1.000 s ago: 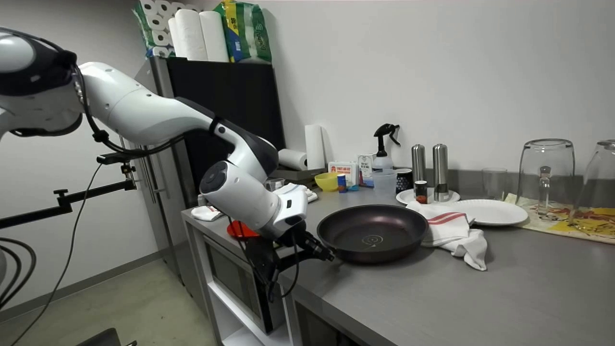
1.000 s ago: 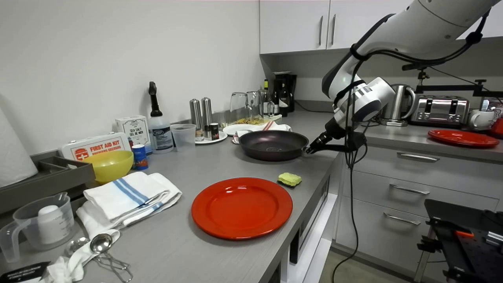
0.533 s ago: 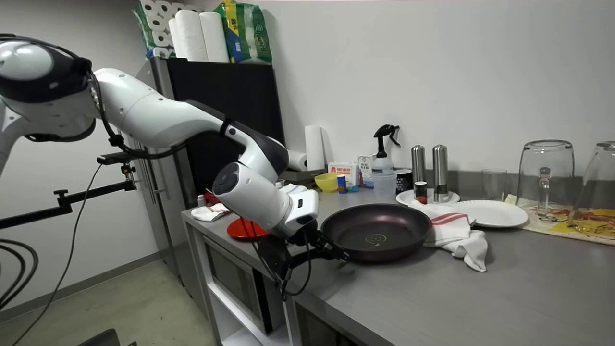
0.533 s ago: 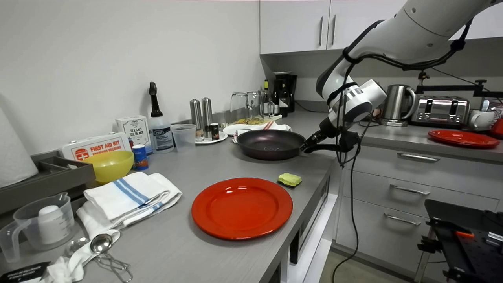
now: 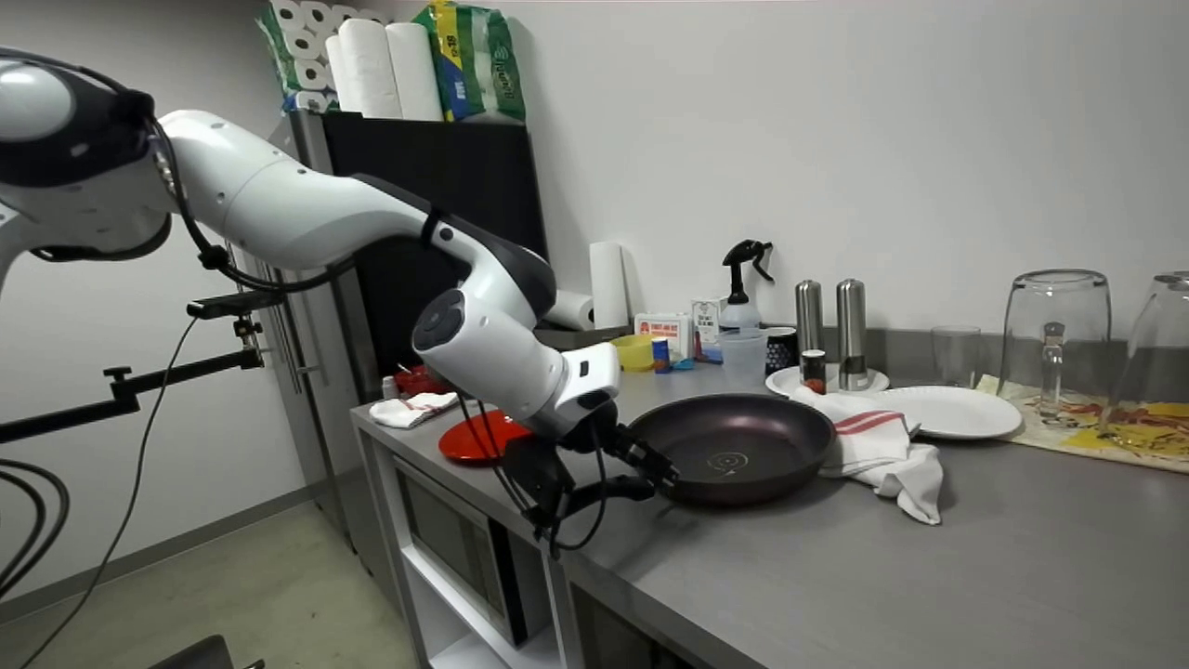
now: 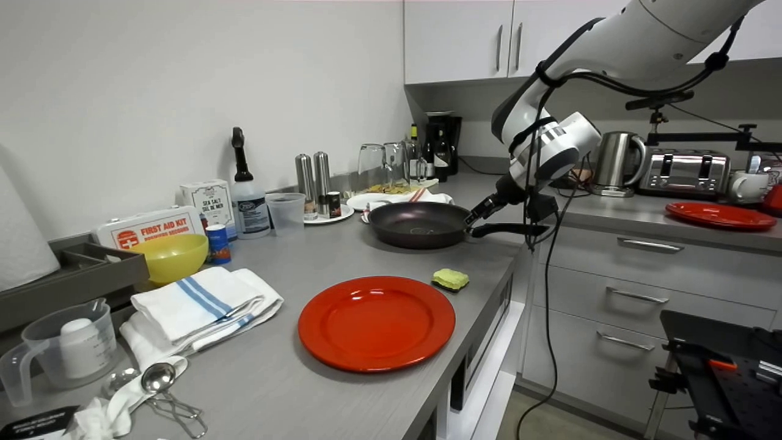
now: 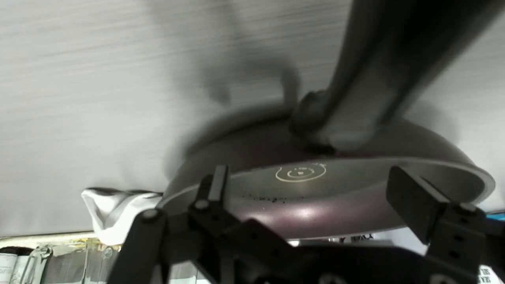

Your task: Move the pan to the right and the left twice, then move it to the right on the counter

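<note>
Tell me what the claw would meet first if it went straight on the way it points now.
Most likely the pan: the open claw slants down toward it in both exterior views, and the wrist view shows it ahead. Which part comes first I can't tell; depth is unclear.

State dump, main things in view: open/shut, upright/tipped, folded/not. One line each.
Gripper: open, holding nothing
Pan: right side up on the counter
Blue-striped towel: folded
Towel by pan: crumpled
Red plates: face up
Sponge: flat; wet or dry unclear
Spray bottle: upright
First aid kit: shut
Drawers: shut
Cabinet doors: shut
</note>
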Robot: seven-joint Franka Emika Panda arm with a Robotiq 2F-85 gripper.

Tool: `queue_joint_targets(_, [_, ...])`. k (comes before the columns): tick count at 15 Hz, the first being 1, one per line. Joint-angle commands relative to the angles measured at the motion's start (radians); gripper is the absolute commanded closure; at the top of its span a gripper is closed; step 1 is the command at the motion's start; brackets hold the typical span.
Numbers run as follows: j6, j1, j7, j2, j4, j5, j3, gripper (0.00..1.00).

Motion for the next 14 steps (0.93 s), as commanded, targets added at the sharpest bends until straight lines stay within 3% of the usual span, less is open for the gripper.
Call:
queue_joint_targets(1, [0.045,0.073,0.068,-0.177,-0.062,-0.151,-0.062,0.0])
queue_joint_targets(4, [0.078,0.152,0.207,-0.298,-0.117,-0.376,-0.133,0.0])
queue_joint_targets(10, [-0.061,0.41,0.584,-0.287,-0.211,-0.844,-0.465,0.0])
queue_joint_targets(14, [-0.194,0.57,0.722,-0.222,-0.195,-0.974,-0.68,0.0])
